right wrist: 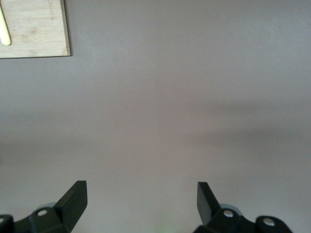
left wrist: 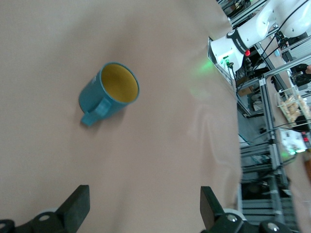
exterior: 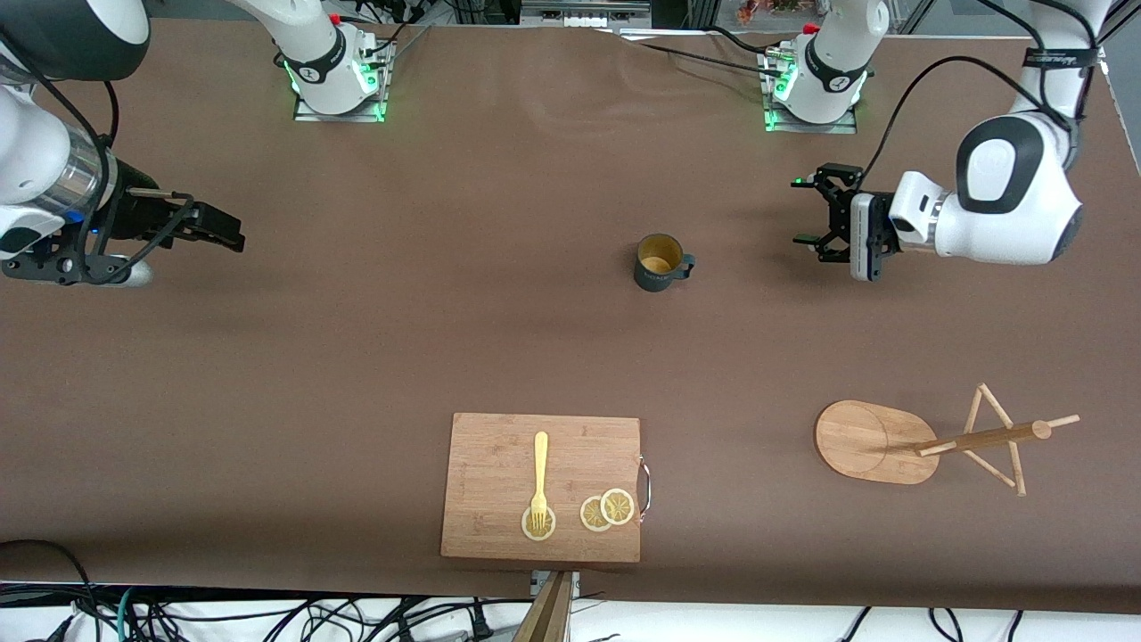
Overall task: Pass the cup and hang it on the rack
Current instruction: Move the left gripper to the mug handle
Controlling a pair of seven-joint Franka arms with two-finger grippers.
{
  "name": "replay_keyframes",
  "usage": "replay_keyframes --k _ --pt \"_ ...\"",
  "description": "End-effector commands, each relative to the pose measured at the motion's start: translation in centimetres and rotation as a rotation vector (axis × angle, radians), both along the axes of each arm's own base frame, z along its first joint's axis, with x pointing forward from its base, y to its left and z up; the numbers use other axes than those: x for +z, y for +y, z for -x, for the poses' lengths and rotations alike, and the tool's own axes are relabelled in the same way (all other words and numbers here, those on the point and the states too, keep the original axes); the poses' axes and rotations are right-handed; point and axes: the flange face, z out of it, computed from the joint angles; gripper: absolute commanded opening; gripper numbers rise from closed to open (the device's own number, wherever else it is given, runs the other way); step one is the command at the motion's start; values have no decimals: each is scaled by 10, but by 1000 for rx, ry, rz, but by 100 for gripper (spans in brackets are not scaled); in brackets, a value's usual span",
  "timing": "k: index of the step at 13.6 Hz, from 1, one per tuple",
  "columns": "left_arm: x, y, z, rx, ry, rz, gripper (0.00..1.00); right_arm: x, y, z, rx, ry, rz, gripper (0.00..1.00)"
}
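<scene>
The brown tabletop carries the rack, near the front camera at the left arm's end. The left pincer hangs released near the upright cup mid-tabletop. The right pincer waits released over bare tabletop.

Showing no readable words, numbers, brands or signs anywhere. Carrying faint light lettering on the side of the small dark teal cylindrical mug with the yellow-ochre inside, and on a dark band around the upper left white robot arm, both too small for making out.
</scene>
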Motion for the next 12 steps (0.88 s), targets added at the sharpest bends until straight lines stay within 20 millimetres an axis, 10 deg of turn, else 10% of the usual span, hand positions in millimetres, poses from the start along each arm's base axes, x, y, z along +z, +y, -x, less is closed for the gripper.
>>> replay_keyframes --k 1,6,12 --pt "-33 -12 5 -6 -83 115 100 8 -20 9 37 -12 8 100" --pt "-131 -37 9 0 -343 375 100 21 -29 45 43 -25 47 100" --pt "-174 -78 22 48 -496 457 100 23 -36 38 34 -51 43 100"
